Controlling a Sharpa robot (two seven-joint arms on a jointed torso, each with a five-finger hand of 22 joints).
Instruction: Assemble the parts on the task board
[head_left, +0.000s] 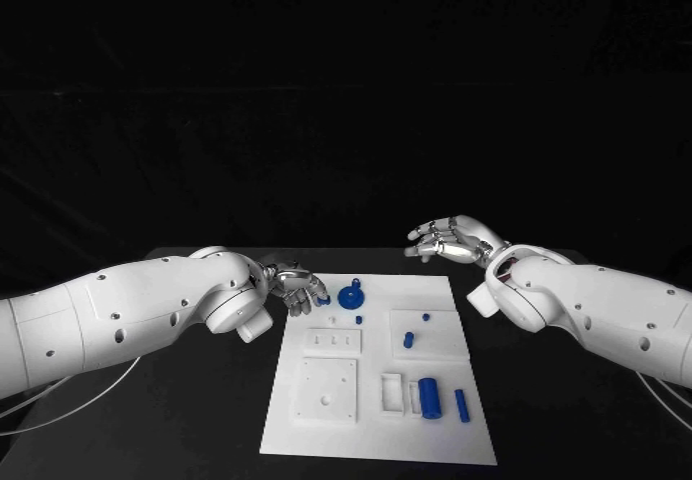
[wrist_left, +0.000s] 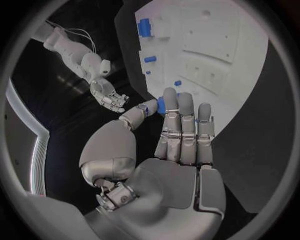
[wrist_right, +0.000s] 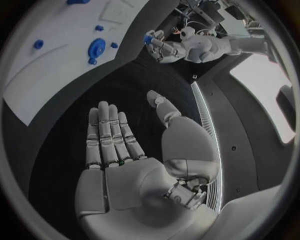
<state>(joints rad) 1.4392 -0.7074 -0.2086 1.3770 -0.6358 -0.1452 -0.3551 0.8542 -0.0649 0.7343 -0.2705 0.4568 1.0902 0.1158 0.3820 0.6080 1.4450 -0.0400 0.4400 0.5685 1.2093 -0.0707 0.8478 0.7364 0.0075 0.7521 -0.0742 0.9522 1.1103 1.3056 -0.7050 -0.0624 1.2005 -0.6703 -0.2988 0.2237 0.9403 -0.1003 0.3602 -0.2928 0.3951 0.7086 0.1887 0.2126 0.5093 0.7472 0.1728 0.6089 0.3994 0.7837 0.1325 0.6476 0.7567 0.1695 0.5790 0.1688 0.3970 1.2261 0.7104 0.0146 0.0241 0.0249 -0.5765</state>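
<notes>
The white task board (head_left: 375, 440) lies in the middle of the black table. On it are a round blue part (head_left: 352, 296) near the far edge, small blue pegs (head_left: 408, 340) in the middle, and a thick blue cylinder (head_left: 430, 396) beside a slim one (head_left: 462, 403) near the front right. My left hand (head_left: 296, 285) hovers at the board's far left corner and pinches a small blue piece (head_left: 322, 298) between thumb and fingertip; that blue piece (wrist_right: 148, 38) also shows at its fingertips in the right wrist view. My right hand (head_left: 454, 240) floats past the board's far right corner, fingers spread, holding nothing.
White raised plates (head_left: 329, 390) and a white block (head_left: 391, 390) sit on the board's front half. Black table (head_left: 562, 420) surrounds the board on both sides. The round blue part (wrist_right: 97, 48) lies close to the left hand.
</notes>
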